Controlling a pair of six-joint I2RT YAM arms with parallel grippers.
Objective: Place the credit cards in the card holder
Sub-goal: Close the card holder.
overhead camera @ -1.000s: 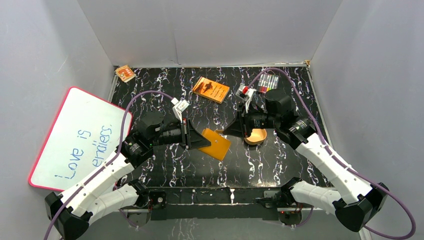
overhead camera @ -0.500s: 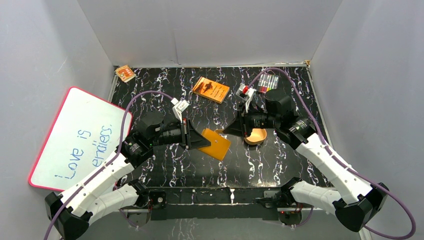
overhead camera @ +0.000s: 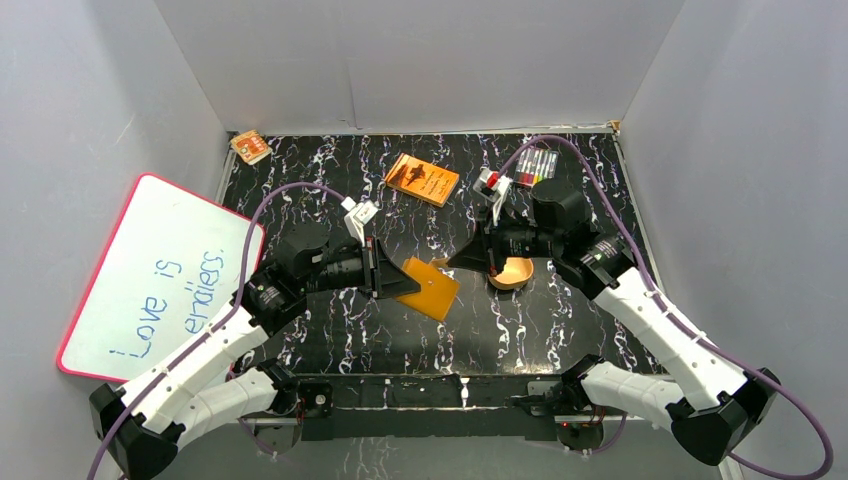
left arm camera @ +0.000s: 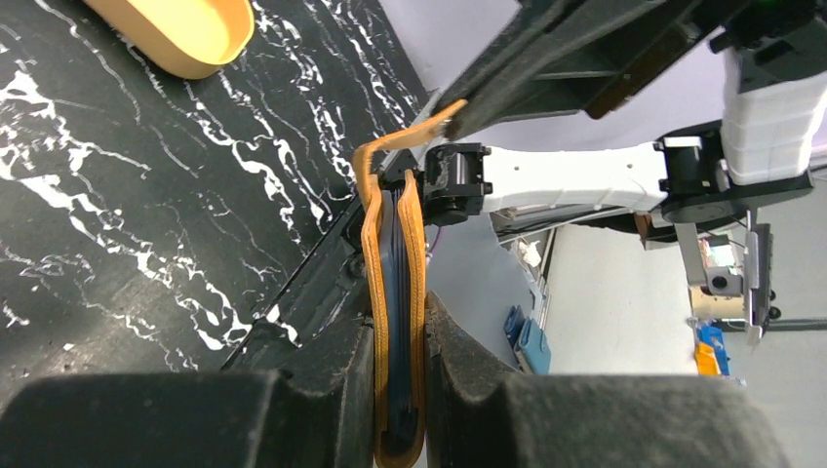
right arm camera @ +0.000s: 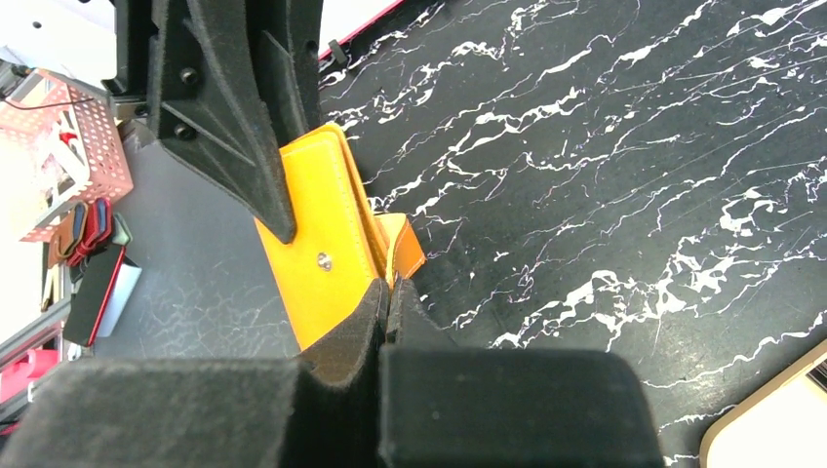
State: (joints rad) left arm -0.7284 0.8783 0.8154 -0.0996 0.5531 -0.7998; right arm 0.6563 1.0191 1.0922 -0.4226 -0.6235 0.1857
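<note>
**CARD HOLDER CLAMPED BY BOTH GRIPPERS, MID-TABLE**

Near zone: 2 arm bases at near edge of black marbled table (overhead camera: 560,320). Whiteboard (overhead camera: 160,275) w/ blue handwriting leaned at left wall.

Mid zone: L gripper (overhead camera: 408,280) was closed on the card holder (overhead camera: 437,291), fingers pressing both orange faces. Left wrist view showed the holder edge-on, blue-grey lining betw. the 2 orange layers. R gripper (overhead camera: 452,264) met it from the opposite side, jaws pinched together on the holder's orange tab; no gap seen betw. pads in right wrist view. Snap stud visible on the orange face. Holder sat approx. centre of table, betw. the 2 grippers. Contact w/ table surface: could not tell.

Tan oval tray (overhead camera: 513,272) lay just right of R gripper, under the R wrist.

Far zone: orange book (overhead camera: 422,179) w/ black print, flat. Marker pack (overhead camera: 537,163) at far right.
</note>
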